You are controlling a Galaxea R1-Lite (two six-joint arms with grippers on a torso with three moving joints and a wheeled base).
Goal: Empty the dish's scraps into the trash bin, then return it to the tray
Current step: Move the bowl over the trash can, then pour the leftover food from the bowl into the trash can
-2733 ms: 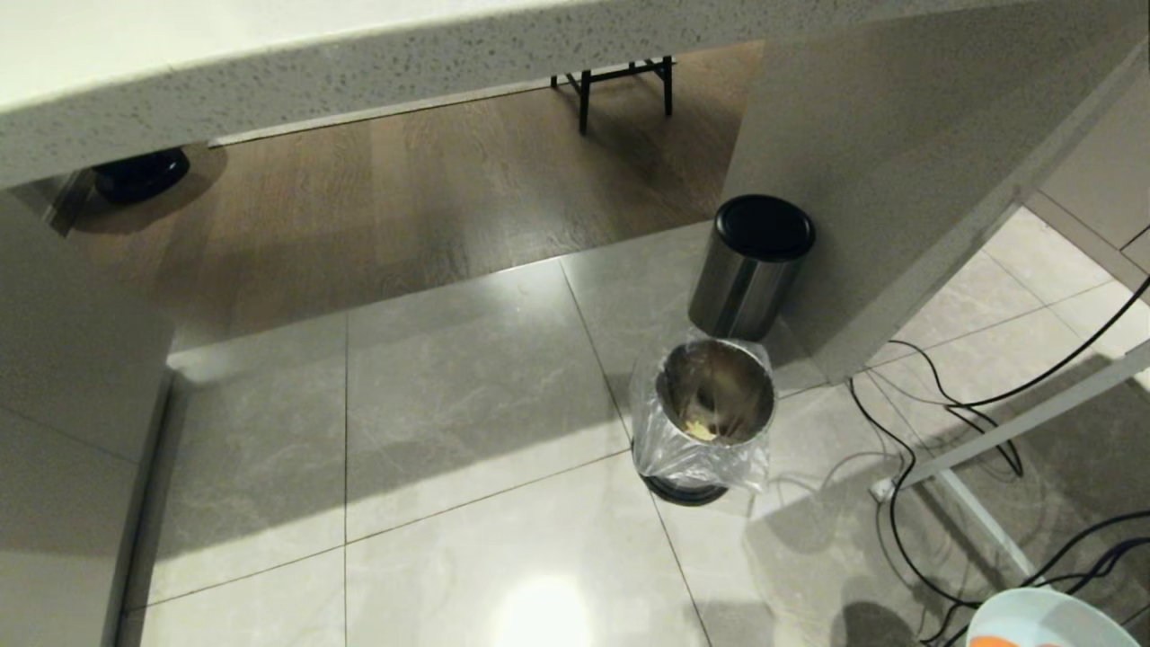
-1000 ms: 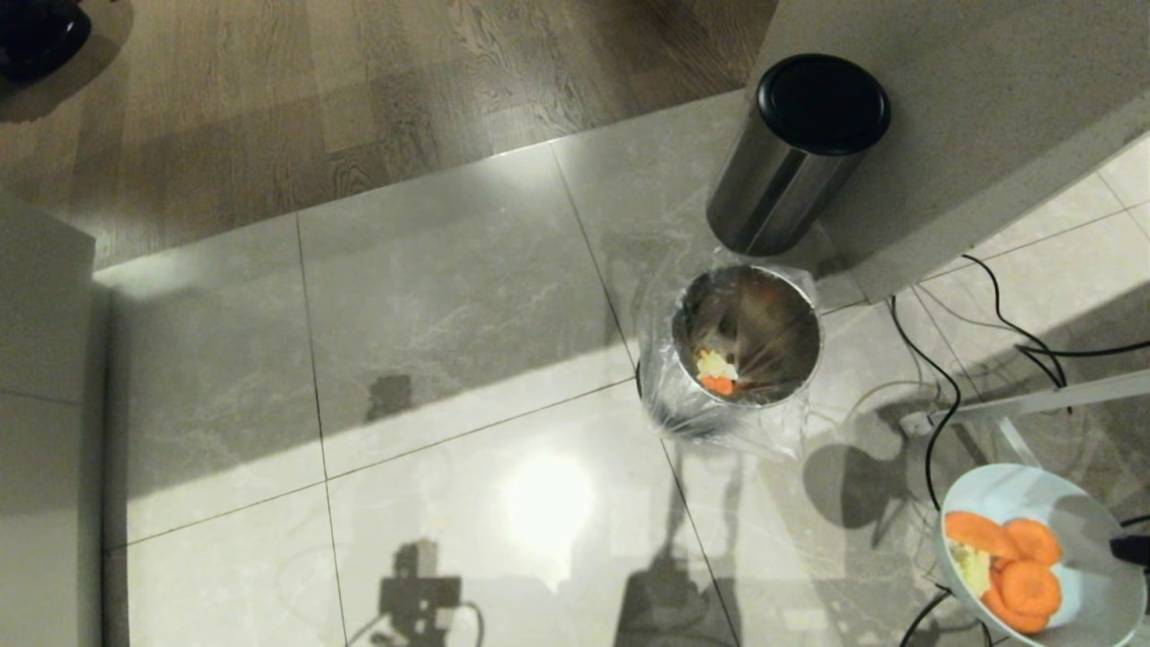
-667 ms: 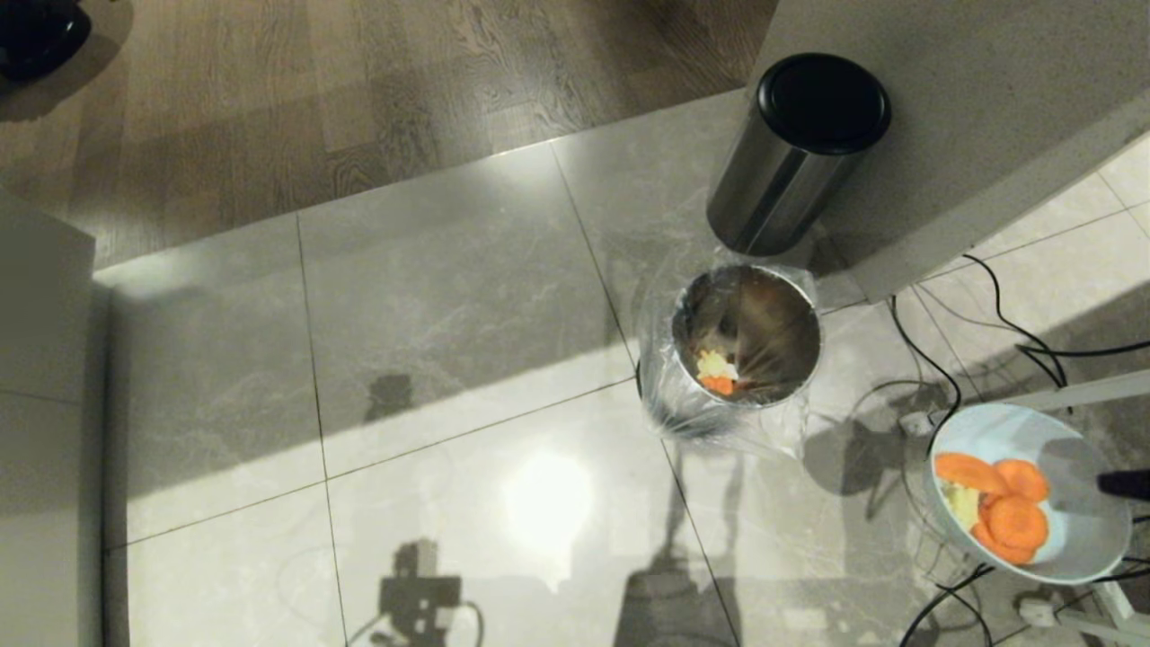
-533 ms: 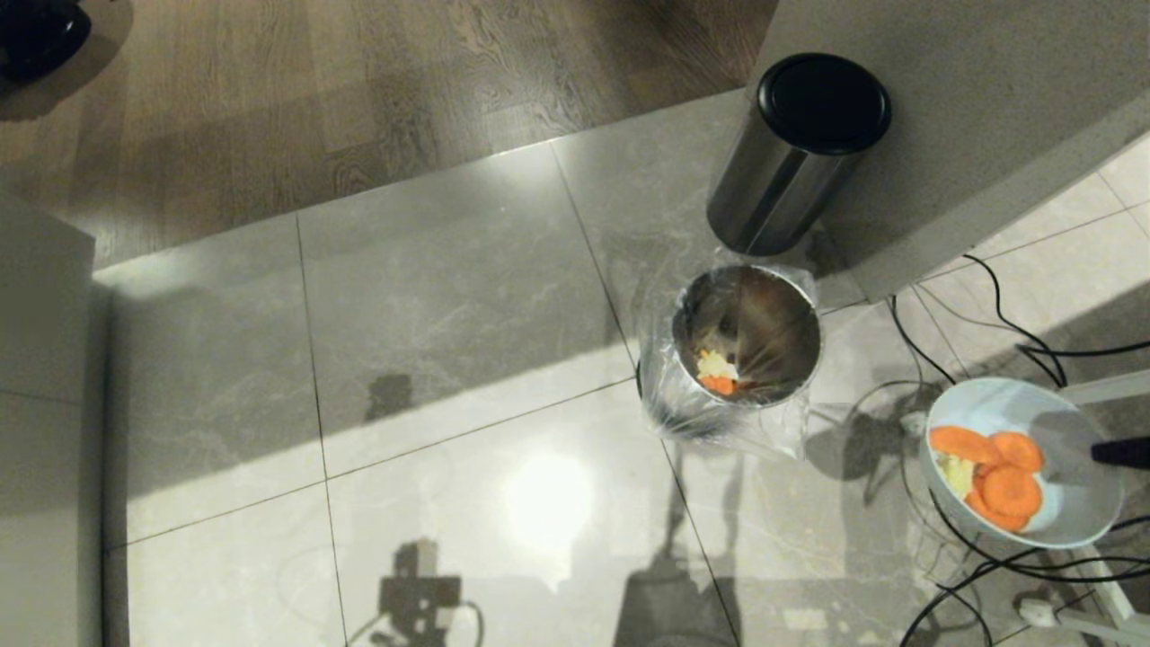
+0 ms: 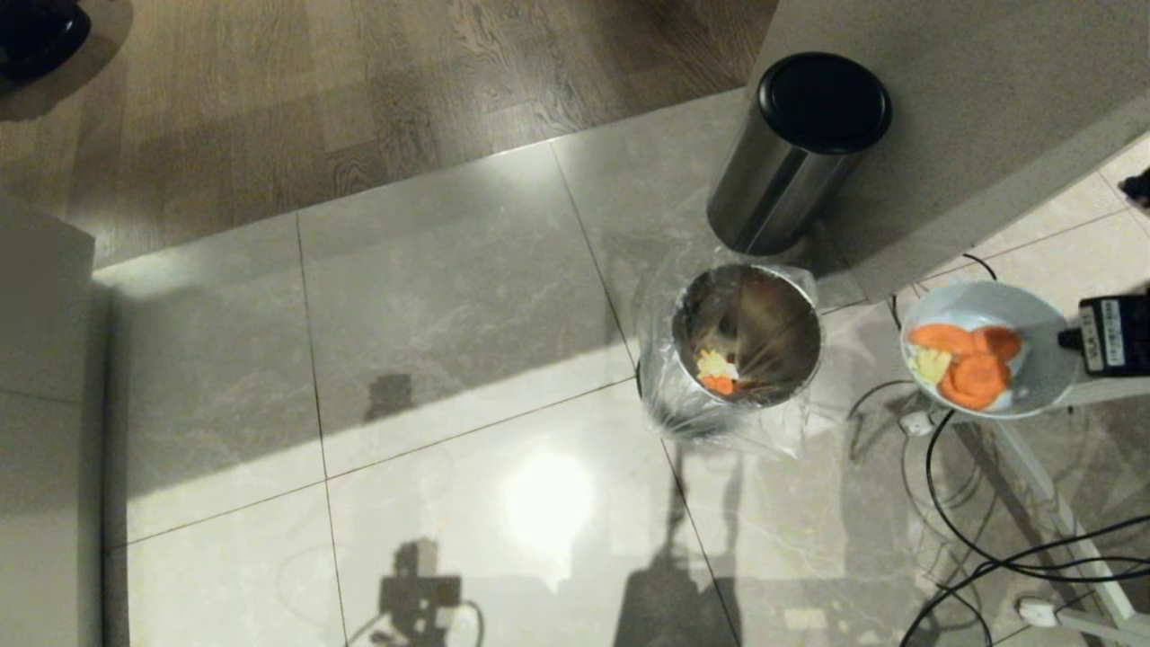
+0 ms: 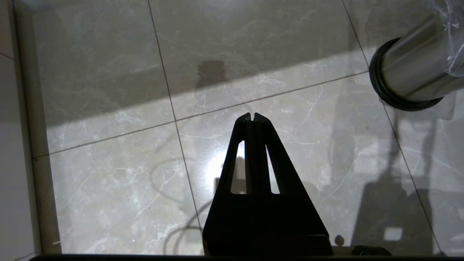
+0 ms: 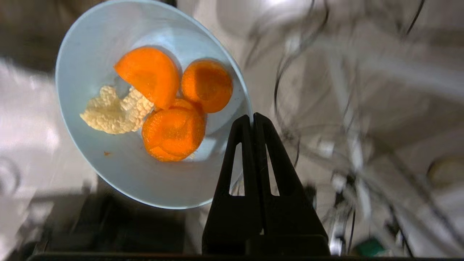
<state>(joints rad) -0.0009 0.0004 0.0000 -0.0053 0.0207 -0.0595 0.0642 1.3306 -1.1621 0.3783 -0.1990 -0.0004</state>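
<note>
The light-blue dish [image 5: 1024,377] hangs in the air to the right of the trash bin [image 5: 746,332], level with it and apart from it. Orange slices and a pale yellow chunk, the scraps [image 5: 957,364], lie in the dish [image 7: 108,159]. My right gripper [image 7: 252,116] is shut on the dish's rim; its black body [image 5: 1110,337] shows at the right edge of the head view. The bin is a steel cylinder with a clear bag liner, and some scraps lie at its bottom [image 5: 716,370]. My left gripper [image 6: 252,115] is shut and empty over bare floor tiles. The tray is out of view.
A second steel cylinder with a black lid [image 5: 795,148] stands just behind the bin, against a pale counter wall [image 5: 952,135]. Black cables [image 5: 970,539] and a white frame leg [image 5: 1051,503] lie on the floor under the dish. The tiled floor [image 5: 431,359] stretches left of the bin.
My right gripper has carried the dish up the picture and slightly left, from the lower right corner to beside the bin. The camera view shifted before that; the left arm stayed still.
</note>
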